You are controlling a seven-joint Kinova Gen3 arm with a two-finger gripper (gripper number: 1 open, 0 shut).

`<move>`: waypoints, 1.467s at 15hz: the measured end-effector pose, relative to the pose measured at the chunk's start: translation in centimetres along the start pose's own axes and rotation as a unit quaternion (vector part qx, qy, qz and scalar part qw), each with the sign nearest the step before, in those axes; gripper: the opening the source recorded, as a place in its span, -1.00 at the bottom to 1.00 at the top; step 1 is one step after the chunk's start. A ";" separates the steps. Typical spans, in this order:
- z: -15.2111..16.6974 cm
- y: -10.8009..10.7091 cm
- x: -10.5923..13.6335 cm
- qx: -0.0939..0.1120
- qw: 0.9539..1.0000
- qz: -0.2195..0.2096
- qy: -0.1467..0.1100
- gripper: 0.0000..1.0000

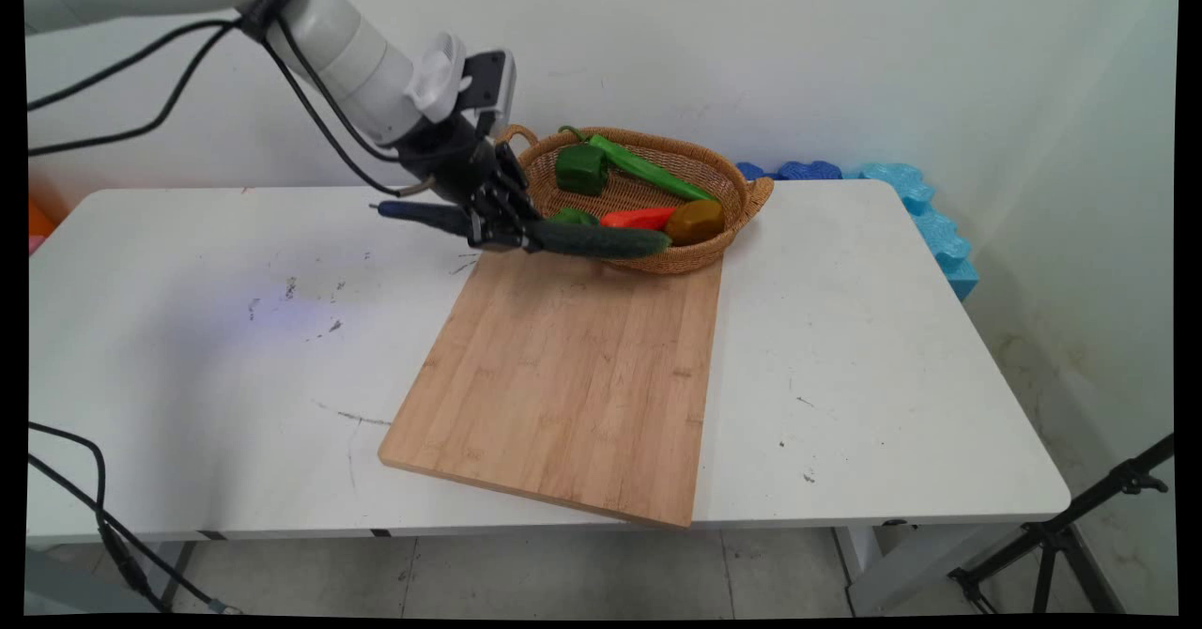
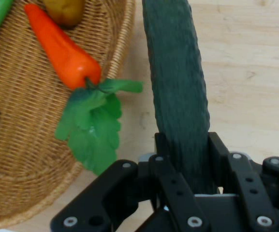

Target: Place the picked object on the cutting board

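gripper (image 1: 502, 227): fingers clenched on cucumber (image 1: 601, 239) | cucumber: level, held mid-length, above cutting board's (image 1: 573, 375) far edge, beside basket (image 1: 648, 258) | handling: looks stiff, light, bumpy skin; middle hold seems balanced

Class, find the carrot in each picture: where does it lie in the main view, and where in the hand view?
Main view: carrot lies in the basket, centre, behind the cucumber.
Hand view: carrot at upper left, leaves over the rim.
Shared landmark: the cucumber held by the gripper.
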 end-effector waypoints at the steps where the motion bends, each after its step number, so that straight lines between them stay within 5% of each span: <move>1: 0.3 0.2 -0.2 -0.002 1.000 -0.002 0.000 -1.00; 18: 9.7 1.6 -3.9 -0.025 0.999 -0.022 0.000 -1.00; 19: 9.9 1.7 -4.0 -0.026 0.999 -0.023 0.000 1.00; 22: 10.5 1.8 -4.2 -0.028 0.999 -0.023 0.001 1.00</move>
